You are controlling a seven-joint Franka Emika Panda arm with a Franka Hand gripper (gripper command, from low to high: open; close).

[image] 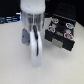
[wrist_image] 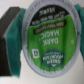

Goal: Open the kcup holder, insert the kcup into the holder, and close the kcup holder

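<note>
Presently, the items run as follows, largest first.

Table [image: 15,60]: a pale, plain surface carrying everything else.

Robot arm [image: 31,12]: a white column descending from the top of the exterior view, left of centre, ending low over the table, just beside the black box.

Kcup holder [image: 61,34]: a black boxy unit on the table at the exterior view's right, its top studded with pods showing pale lids. A lower drawer-like panel appears to jut forward, though the blur leaves it uncertain whether it is truly open. In the wrist view a dark block [wrist_image: 7,35] at one edge may be part of it; this cannot be confirmed.

Gripper [image: 31,39]: its fingers cannot be made out separately in the exterior view, but the wrist view shows their teal pads, one on each side of the pod. Judging by the wrist view, it is closed upon the pod, which fills that frame.

Kcup [wrist_image: 50,35]: whitish rim, green and black foil lid printed "Dark Magic", lid facing the wrist camera. It is likely held so, close by the holder, so that it can be carried across and lowered into a slot.
</note>
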